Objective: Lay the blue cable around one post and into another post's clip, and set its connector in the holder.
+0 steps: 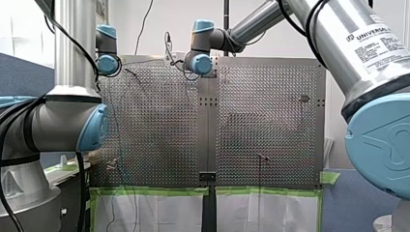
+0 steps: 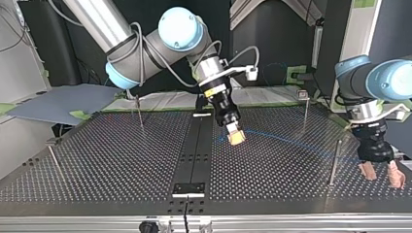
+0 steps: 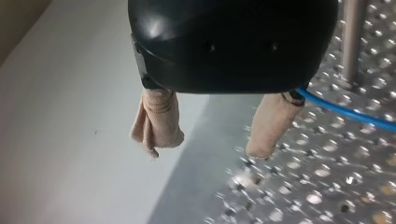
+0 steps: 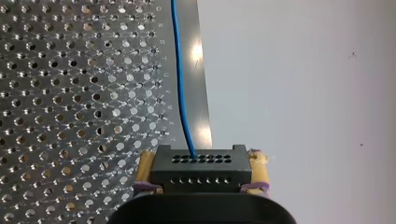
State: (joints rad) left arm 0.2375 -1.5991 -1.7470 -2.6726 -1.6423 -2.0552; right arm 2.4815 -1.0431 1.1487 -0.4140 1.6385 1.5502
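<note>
Blue cable (image 4: 180, 84): thin, smooth, round in section. One end enters the top face of a black connector (image 4: 200, 170), a rectangular plastic block with two rows of small holes. Right tool (image 4: 201, 158) is closed on that connector, one yellow pad on each side face; the pads look soft and carry purple bands near their base. From the connector the cable runs straight ahead of the tool, along the table's plain strip at the edge of the perforated sheet. In the top view the same tool hangs tilted above the table (image 2: 121, 155), just off the dark centre strip at its 3 o'clock side, and the cable shows as a faint blue line leaving it toward 3 o'clock, low over the perforated metal. Left tool (image 3: 208, 147): fingers spread wide, nothing between them, touching nothing. Its fingers (image 3: 156, 121) are wrapped in beige, wrinkled, cloth-like padding under a glossy black rounded housing. Beside this tool a slim upright metal post (image 3: 352, 42) stands in the table, and the cable passes by its foot; cannot tell whether the two touch. Table surface: shiny silver plate, regular grid of round holes.
</note>
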